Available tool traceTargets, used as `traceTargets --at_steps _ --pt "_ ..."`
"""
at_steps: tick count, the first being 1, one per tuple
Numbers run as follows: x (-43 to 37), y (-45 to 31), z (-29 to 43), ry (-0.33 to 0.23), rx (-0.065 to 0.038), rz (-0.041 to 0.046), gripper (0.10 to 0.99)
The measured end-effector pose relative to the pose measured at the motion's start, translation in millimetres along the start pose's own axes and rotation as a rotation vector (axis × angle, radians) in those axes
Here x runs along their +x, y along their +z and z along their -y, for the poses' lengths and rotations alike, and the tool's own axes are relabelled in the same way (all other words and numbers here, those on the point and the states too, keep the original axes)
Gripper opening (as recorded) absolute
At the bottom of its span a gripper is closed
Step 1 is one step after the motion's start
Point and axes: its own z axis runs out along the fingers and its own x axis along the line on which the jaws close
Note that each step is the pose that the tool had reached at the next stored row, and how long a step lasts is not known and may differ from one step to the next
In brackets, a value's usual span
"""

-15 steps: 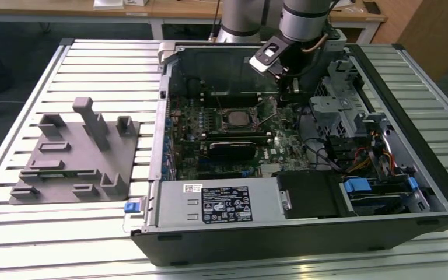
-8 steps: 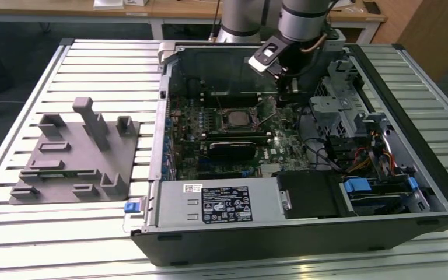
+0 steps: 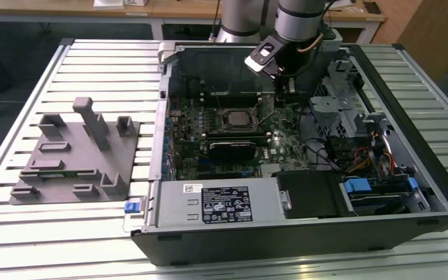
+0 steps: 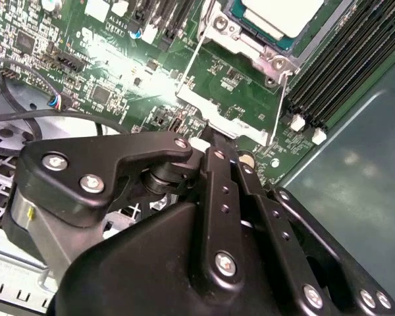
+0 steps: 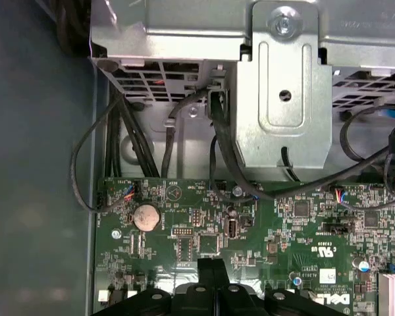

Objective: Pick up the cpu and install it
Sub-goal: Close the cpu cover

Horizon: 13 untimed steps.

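The cpu (image 4: 286,13), a pale silver-white square, lies in the socket on the green motherboard (image 4: 105,72), with the metal socket frame (image 4: 250,49) around it. In the exterior view the cpu (image 3: 238,119) is in the middle of the board inside the open computer case. My gripper (image 3: 284,90) hangs over the board's far side, to the exterior view's right of the socket and apart from it. In both wrist views the black fingers (image 5: 212,273) are pressed together with nothing between them, and the fingertips (image 4: 214,141) end just short of the socket frame's wire lever.
A grey fixture (image 3: 76,151) with upright posts stands on the slatted table at the exterior view's left. A white-labelled metal box (image 3: 216,201) fills the case's near side. A metal drive cage (image 5: 283,85) and black cables (image 5: 125,138) crowd the case beside the gripper.
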Motion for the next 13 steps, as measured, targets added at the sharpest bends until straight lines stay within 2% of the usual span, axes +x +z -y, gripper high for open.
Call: traceTargets --at_steps 13 --pt "0.1 -0.4 11.4 0.000 0.000 -0.0001 0.106"
